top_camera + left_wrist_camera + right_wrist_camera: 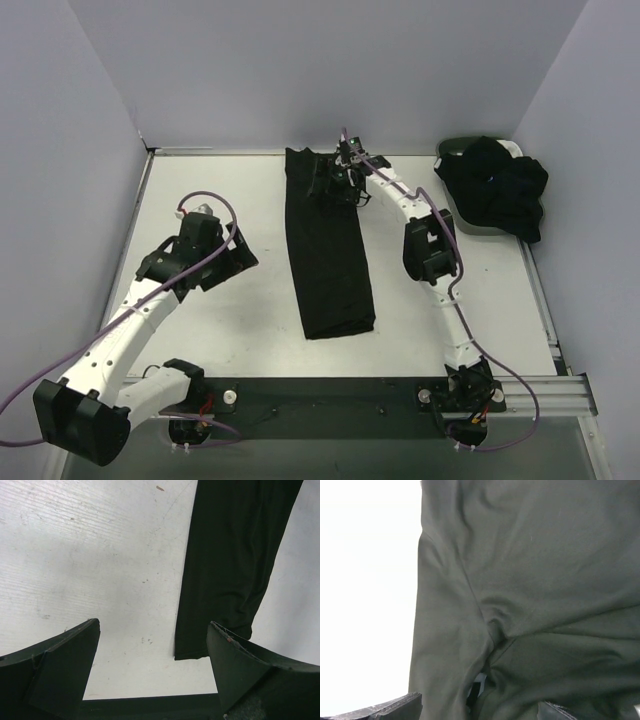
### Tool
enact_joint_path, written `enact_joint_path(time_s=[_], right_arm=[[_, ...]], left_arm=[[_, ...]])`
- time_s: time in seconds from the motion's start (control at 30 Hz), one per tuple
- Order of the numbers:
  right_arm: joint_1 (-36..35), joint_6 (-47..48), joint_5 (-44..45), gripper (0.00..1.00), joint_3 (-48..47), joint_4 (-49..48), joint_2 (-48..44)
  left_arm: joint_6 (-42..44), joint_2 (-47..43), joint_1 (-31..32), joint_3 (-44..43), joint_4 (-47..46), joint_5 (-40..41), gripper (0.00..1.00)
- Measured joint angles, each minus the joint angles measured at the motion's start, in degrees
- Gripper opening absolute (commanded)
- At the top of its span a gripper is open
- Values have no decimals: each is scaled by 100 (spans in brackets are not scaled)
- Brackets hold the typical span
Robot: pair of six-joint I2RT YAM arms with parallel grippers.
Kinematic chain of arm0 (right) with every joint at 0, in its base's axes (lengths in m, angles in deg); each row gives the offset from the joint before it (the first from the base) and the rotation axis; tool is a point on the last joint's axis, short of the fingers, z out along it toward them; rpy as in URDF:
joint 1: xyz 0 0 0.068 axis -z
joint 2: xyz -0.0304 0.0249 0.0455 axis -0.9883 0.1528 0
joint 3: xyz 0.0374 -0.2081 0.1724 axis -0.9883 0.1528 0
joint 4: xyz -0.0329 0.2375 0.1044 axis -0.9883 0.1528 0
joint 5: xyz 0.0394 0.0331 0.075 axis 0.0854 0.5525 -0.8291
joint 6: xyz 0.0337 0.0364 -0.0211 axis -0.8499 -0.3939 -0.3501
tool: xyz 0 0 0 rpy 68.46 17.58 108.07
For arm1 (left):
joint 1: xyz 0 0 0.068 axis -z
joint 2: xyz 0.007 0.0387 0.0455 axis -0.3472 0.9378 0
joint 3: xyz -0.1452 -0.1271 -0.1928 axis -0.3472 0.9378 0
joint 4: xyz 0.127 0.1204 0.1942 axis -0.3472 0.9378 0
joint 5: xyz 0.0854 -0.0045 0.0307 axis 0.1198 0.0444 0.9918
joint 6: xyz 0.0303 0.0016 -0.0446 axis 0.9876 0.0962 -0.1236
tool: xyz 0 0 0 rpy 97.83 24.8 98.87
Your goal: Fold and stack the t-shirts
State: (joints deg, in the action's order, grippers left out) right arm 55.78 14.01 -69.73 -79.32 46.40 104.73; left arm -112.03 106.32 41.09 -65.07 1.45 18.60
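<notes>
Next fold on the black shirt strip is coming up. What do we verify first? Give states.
1. Left jaws open: ok, wide apart with nothing between them.
2. Right jaws open: ok, spread above the cloth, not closed on it.
3. Shirt folded into a long strip on the table: ok, flat along most of its length.
4. Far end of the strip smooth: not ok, the cloth is creased and bunched under the right jaws.
5. Left jaws over the strip's near end: not ok, they sit over bare table to its left.
6. Other clothes clear of the strip: ok, heaped in the basket at the far right.
</notes>
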Motion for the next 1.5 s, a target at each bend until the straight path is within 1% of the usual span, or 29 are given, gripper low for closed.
enact_joint_path(time_s=[0.07,0.13,0.23,0.3,0.4,0.5,0.57,0.67,0.83,0.97,1.17,1.3,1.43,1.5], right_arm=[[39,55,22,100,291,-162,-343],[57,146,81,100,802,-278,-951],[46,304,238,100,1799,-518,-2216],[2,413,468,100,2640,-640,-3338],[-131,538,852,100,3823,-763,-4981],[-275,573,1283,100,5014,-728,-6349],[-326,553,1497,100,5790,-748,-7051],[-337,501,1738,100,6819,-501,-7831],[-435,284,1880,100,7816,-46,-8771],[-538,72,1897,100,8371,42,-9412],[-592,-155,1917,100,8896,155,-9676],[-658,-282,1912,100,9134,164,-9842],[-739,-404,1910,100,9331,162,-9960],[-769,-457,1912,100,9427,173,-10008]], left_arm=[[0,31,0,39,-70,-44,98],[0,33,2,68,-142,-107,97],[-26,26,94,155,-284,-164,97],[-90,2,258,299,-400,-160,98],[-289,-20,780,734,-610,-85,97],[-608,-15,1333,1266,-826,-28,96],[-837,-9,1644,1591,-953,24,96],[-1145,-2,1991,1950,-1202,79,95],[-1578,168,2441,2299,-1956,116,94],[-1917,695,2835,2509,-2761,68,93],[-2382,1292,3305,2524,-3775,50,93],[-2612,1510,3467,2524,-4218,50,92],[-2789,1674,3545,2524,-4511,61,87],[-2828,1725,3574,2524,-4590,74,83]])
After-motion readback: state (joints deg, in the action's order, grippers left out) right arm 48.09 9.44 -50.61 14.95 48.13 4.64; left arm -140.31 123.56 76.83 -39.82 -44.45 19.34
